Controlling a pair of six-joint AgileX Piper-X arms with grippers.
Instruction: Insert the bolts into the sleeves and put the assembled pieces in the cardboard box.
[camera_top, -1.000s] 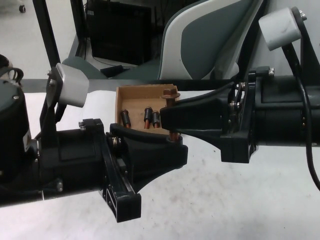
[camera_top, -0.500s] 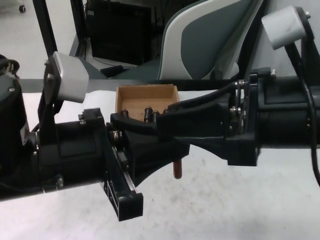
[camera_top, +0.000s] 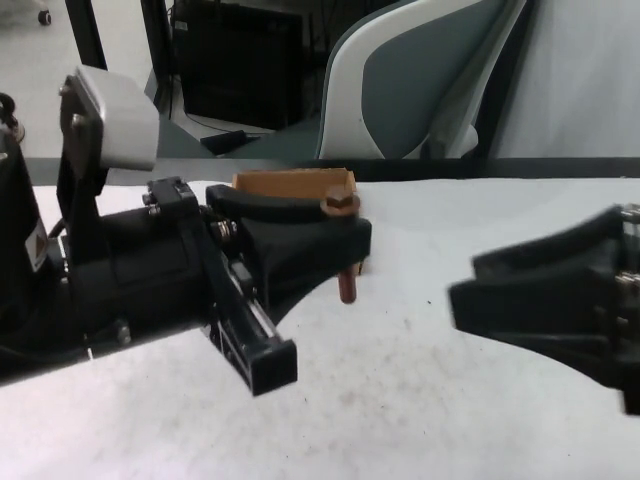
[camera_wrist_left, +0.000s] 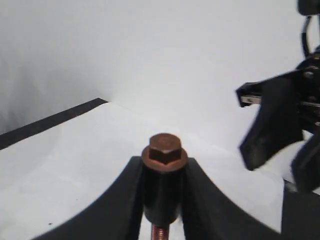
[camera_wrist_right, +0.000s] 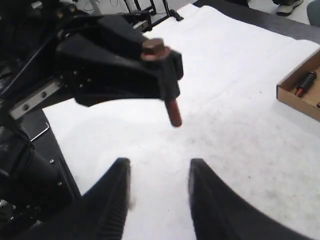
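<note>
The cardboard box (camera_top: 292, 182) sits on the bench (camera_top: 450, 400), toward its far edge. Just in front of the box, above the bench, the left gripper (camera_top: 345, 240) holds a sleeve (camera_wrist_left: 161, 192) upright with a bolt (camera_wrist_left: 164, 148) in it. The right gripper (camera_top: 462, 285) hangs well to the box's right, nearer the front.

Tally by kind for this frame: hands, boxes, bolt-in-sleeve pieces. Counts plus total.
Hands: 2 (left hand, right hand)
Cardboard box: 1
Bolt-in-sleeve pieces: 2 in sight (held piece in the left hand, boxed piece; part of the box is cut off)
Total: 5
</note>
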